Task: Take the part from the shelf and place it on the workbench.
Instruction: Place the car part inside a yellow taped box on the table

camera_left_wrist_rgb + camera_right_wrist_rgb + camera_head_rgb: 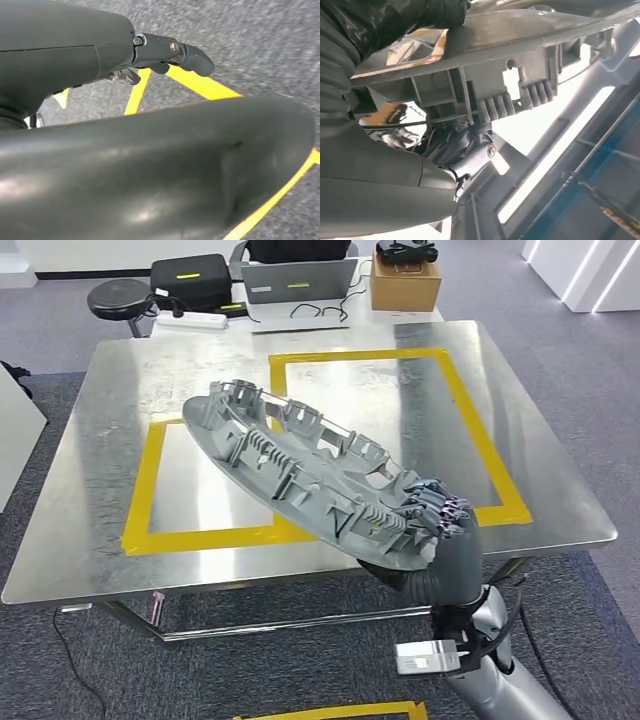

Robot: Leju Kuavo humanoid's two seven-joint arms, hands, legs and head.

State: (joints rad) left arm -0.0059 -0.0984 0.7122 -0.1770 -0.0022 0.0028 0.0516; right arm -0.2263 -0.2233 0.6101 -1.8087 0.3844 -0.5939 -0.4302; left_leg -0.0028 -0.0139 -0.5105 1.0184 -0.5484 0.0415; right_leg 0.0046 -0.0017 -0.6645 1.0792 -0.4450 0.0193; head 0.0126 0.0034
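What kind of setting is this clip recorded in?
Probably an indoor robotics lab or test area, not a real factory. A metal workbench marked with yellow tape stands on grey carpet, and behind it a laptop and a cardboard box sit on a desk. The right hand holds a grey part.

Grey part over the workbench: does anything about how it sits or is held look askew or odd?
The grey part is tilted, far end raised, held by one edge in the right hand above the workbench. It hangs over the yellow tape outlines, not yet set down. No damage shows.
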